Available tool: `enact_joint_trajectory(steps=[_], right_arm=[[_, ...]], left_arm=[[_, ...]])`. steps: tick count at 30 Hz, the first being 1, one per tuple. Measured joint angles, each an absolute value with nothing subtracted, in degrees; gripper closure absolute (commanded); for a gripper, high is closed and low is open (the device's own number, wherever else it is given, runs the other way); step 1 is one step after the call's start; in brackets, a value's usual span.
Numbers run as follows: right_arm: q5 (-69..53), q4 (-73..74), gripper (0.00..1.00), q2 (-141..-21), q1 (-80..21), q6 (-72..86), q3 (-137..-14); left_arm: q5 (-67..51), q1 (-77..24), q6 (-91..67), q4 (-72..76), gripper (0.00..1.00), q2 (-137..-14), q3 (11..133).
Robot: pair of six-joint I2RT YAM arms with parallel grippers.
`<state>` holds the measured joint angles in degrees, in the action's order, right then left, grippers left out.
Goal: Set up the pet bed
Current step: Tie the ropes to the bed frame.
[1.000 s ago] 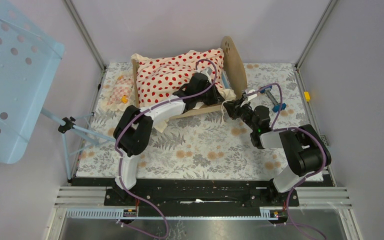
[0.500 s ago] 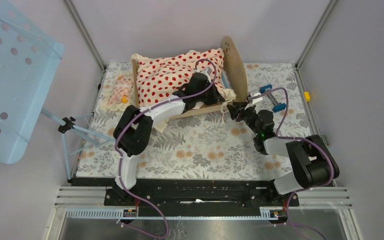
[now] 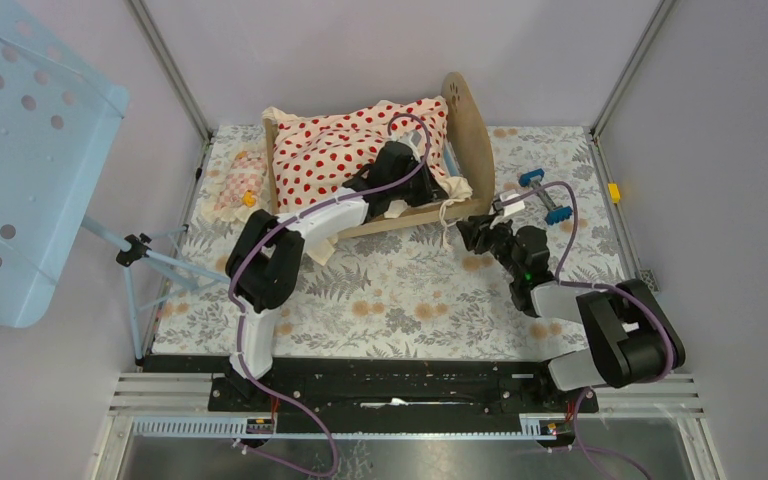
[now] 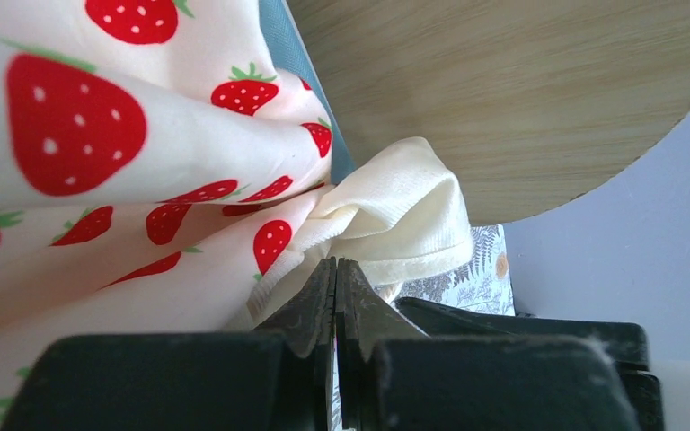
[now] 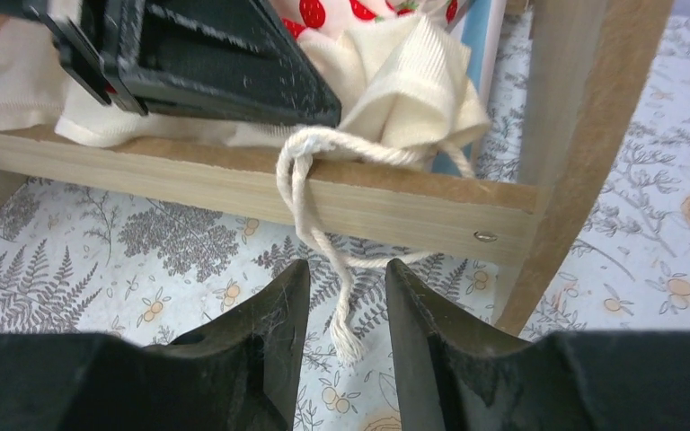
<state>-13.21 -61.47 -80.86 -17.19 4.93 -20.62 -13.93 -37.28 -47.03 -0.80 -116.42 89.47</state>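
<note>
The pet bed [image 3: 401, 222] is a light-wood frame at the back centre, its rounded headboard [image 3: 469, 122] on the right. A cream blanket with red strawberries [image 3: 336, 150] is heaped over it. A strip of blue mattress [image 4: 303, 65] shows by the headboard. My left gripper [image 3: 407, 190] is shut at the blanket's cream ruffle [image 4: 400, 211] near the headboard corner, pinching its edge. My right gripper [image 3: 468, 233] is open just in front of the bed's side rail [image 5: 260, 184]. A white cord [image 5: 310, 211] hangs over the rail, between its fingertips in the wrist view but not touching them.
A small pink checked pillow [image 3: 230, 186] lies left of the bed. A blue perforated panel [image 3: 20, 150] on a tripod [image 3: 148, 256] stands at the left. A blue clamp [image 3: 546, 195] and a yellow piece [image 3: 613, 191] lie right of the headboard. A floral cloth [image 3: 400, 300] covers the table.
My right gripper has drawn back from the bed's front corner toward the near right. The left gripper has hardly moved, still on the blanket.
</note>
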Motion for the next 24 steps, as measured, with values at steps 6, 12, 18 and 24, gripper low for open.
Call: enact_joint_trajectory(steps=[6,12,18,24], right_arm=[[-14.7,-61.5,0.55,-86.6,-17.2,5.3,-21.7],[-15.2,-61.5,0.54,-90.6,-17.3,6.5,-23.0],[-15.7,-62.4,0.53,-92.9,-18.4,6.9,-24.9],[-15.5,-63.5,0.52,-95.4,-20.4,7.2,-25.3]], left_arm=[[-13.9,-37.2,-46.9,-0.8,1.0,-116.1,89.7],[-13.7,-37.0,-46.6,-0.8,1.0,-115.2,89.7],[-13.4,-36.6,-46.6,-0.8,1.0,-113.1,89.7],[-12.9,-36.0,-46.6,-0.7,1.0,-111.8,89.6]])
